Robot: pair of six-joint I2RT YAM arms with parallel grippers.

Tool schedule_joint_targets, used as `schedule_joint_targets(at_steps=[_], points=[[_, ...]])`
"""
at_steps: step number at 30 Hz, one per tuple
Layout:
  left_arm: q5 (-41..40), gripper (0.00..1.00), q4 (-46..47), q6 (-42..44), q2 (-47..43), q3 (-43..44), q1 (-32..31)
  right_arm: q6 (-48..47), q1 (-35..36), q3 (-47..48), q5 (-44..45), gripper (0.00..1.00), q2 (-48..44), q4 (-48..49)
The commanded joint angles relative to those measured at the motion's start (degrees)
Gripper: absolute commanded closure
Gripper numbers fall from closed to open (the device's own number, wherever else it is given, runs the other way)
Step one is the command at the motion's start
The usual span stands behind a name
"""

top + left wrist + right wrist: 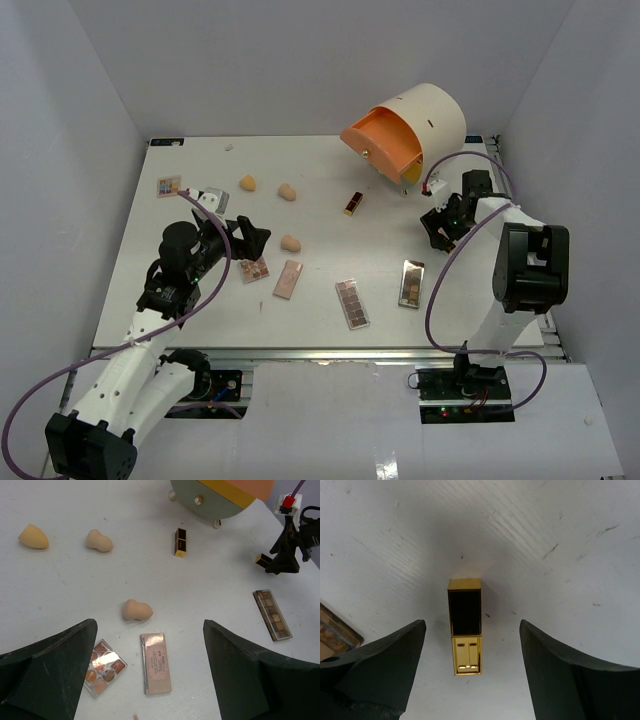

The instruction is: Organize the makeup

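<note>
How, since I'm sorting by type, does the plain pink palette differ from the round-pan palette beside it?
The pink palette is a long rectangle, while the round-pan palette is squarer. The pink palette has a plain pink face, but the round-pan palette shows round brown pans. Both lie flat, apart.

Five palettes (352, 303), two lipsticks (354, 204), three sponges (291, 242).

1. The closed pink palette (156, 662) has a line of small dark print running along its lid, with lettering too fine and blurred for me to read
2. The lipstick tube (465, 630) has a mark pressed into its gold end, which looks like two upright bars under a short crossbar, and I can't make it out as a letter or brand
3. None of it can actually be read from here
</note>
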Motion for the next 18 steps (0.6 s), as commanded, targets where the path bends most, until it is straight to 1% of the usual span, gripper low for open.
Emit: schedule_joint_targets(at_steps=[1, 5, 8, 9, 11, 14, 18], points=[[-0.81, 0.02, 0.26, 0.91, -0.24, 0.41, -0.15, -0.86, 0.17, 3.13, -0.33, 0.26, 2.56, 0.66], [-0.81, 0.02, 0.28, 0.93, -0.07, 0.47, -0.15, -1.56, 0.04, 2.44, -0.35, 0.50, 2.43, 0.51], [-0.62, 0.02, 0.28, 0.84, 0.01, 0.47, -0.15, -2.29, -0.50, 0.90, -0.61, 0.66, 0.78, 0.60], [-0.55, 0.02, 0.34, 0.84, 0.13, 0.47, -0.09, -2.67, -0.62, 0.07, -0.87, 0.75, -0.35, 0.60], [-0.40, 0.02, 0.41, 0.82, 0.21, 0.47, -0.14, -3.29, -0.70, -1.45, -1.71, 0.82, -3.40, 0.21], [-0.22, 0.02, 0.40, 0.79, 0.24, 0.47, -0.17, -3.63, -0.68, -1.94, -5.74, 0.88, -9.31, -2.91], [0.09, 0.02, 0.44, 0.75, 0.43, 0.48, -0.08, -1.28, 0.01, 2.18, -17.03, 0.90, -19.56, -8.93]])
